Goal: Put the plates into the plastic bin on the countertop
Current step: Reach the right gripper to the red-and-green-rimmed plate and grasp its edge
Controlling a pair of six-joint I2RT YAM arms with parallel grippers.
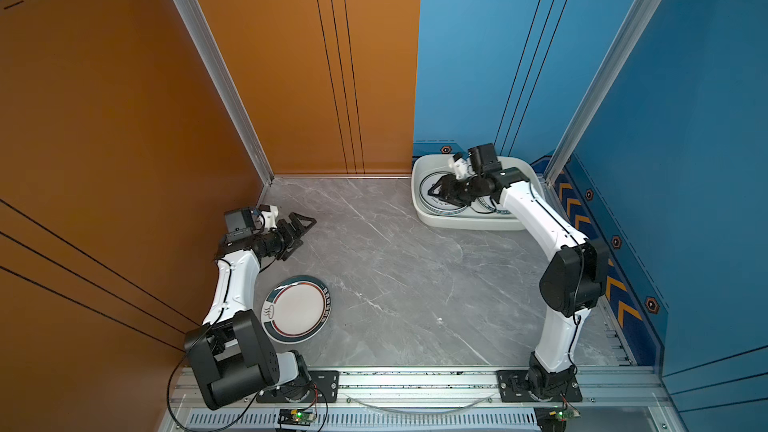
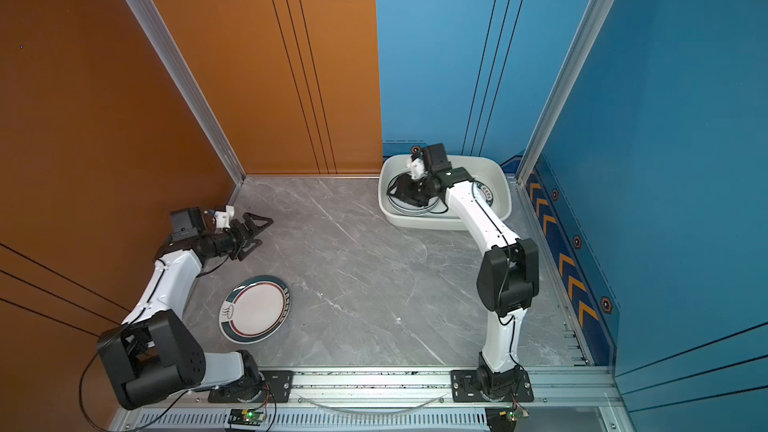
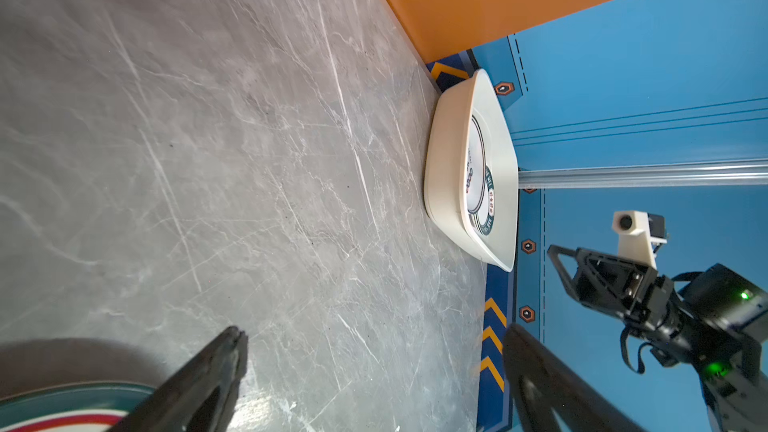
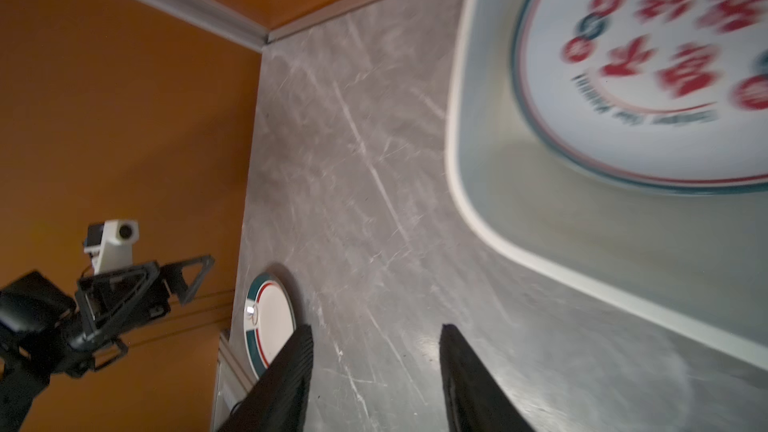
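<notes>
Between 1 loose plate point(image 1: 296, 309) and the plastic bin point(image 1: 465, 223), countertop point(image 1: 395, 268) lies bare.

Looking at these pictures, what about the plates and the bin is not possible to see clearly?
Number of plates in the plastic bin: in both top views the right gripper and its arm cover them.
Red characters on one of those plates: smeared by blur in the right wrist view.
The plate outside the bin: in the left wrist view, cut by the picture's edge and partly behind the left gripper.
</notes>
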